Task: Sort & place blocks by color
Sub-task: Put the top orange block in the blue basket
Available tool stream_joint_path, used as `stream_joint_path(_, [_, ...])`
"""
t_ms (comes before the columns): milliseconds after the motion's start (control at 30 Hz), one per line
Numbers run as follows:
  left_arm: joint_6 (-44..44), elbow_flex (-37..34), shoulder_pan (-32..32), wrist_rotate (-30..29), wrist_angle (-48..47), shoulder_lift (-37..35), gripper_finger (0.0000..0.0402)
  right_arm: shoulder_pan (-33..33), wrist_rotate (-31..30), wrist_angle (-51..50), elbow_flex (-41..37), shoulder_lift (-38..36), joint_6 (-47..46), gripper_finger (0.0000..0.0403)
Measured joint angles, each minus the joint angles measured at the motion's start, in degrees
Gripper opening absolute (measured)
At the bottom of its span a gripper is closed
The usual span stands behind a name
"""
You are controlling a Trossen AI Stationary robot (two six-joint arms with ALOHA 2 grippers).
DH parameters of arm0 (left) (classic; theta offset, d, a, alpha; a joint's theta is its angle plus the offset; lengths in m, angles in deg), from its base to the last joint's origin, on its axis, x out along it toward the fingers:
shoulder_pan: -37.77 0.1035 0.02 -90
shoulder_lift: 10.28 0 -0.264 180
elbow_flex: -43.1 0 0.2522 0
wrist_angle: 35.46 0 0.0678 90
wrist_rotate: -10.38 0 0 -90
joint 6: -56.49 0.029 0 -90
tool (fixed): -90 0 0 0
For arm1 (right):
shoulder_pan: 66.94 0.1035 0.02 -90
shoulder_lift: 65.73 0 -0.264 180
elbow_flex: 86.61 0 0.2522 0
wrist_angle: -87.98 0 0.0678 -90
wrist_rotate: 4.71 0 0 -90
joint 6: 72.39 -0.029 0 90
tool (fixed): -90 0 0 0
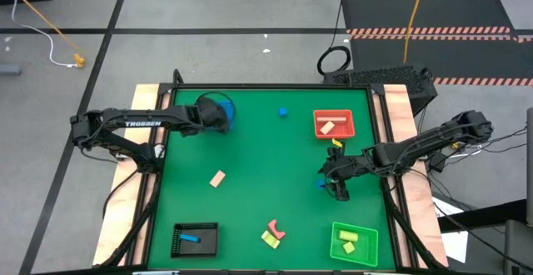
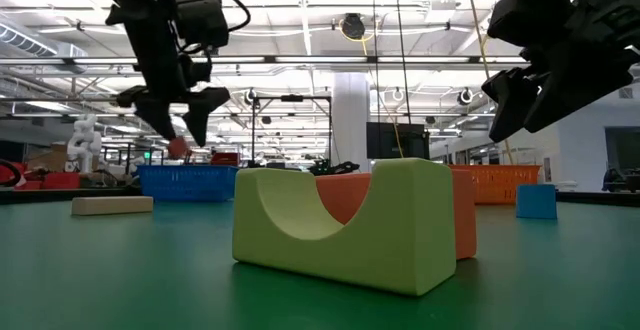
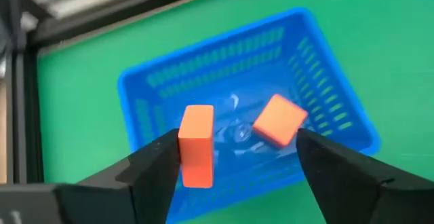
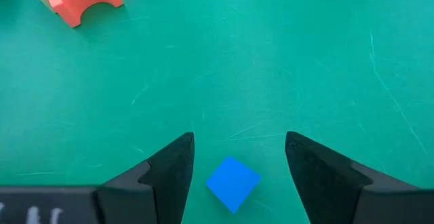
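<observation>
My left gripper hangs open over the blue tray at the table's far left. One pink-red block lies in the tray. A second pink-red block stands on end beside one finger and shows just under the fingertips in the low view. My right gripper is open and raised at the right. Its fingers stand on either side of a blue cube on the mat without touching it. My left gripper is open; the upright pink-red block sits close against the inner side of one finger, above the tray floor. I cannot tell whether it touches that finger.
A red tray holds a cream block, a green tray holds yellow blocks, and a black tray holds a blue bar. Loose on the mat are a cream block, a blue block, a yellow block, and a pink arch with a yellow arch.
</observation>
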Motion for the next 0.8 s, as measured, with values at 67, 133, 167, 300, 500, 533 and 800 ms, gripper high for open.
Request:
stream_joint_path(67, [-3.8,0.0,0.0,0.5,-1.9,0.0,0.0295,0.0,0.0,0.0,0.0,0.0,0.0,0.0222])
stream_joint_path(133, [-6.1,0.0,0.0,1.8,-3.0,0.0,0.0295,0.0,0.0,0.0,0.0,0.0,0.0,0.0222])
stream_joint_path(167, [-6.5,0.0,0.0,2.5,-3.2,0.0,0.0293,0.0,0.0,0.0,0.0,0.0,0.0,0.0222])
stream_joint_path(300, [-6.1,0.0,-0.3,2.2,-4.8,0.0,0.0275,0.0,0.0,0.0,0.0,0.0,0.0,0.0222])
stream_joint_path(500, [-5.5,0.0,0.0,-0.9,-6.1,0.0,0.0245,0.0,0.0,0.0,0.0,0.0,0.0,0.0222])
stream_joint_path(533, [-5.5,0.0,0.1,-0.9,-6.1,0.0,0.0241,0.0,0.0,0.0,0.0,0.0,0.0,0.0222])
stream_joint_path(800, [-7.8,-4.4,1.5,-1.8,-5.6,0.0,0.0225,0.0,-0.2,0.0,0.0,0.0,0.3,0.0222])
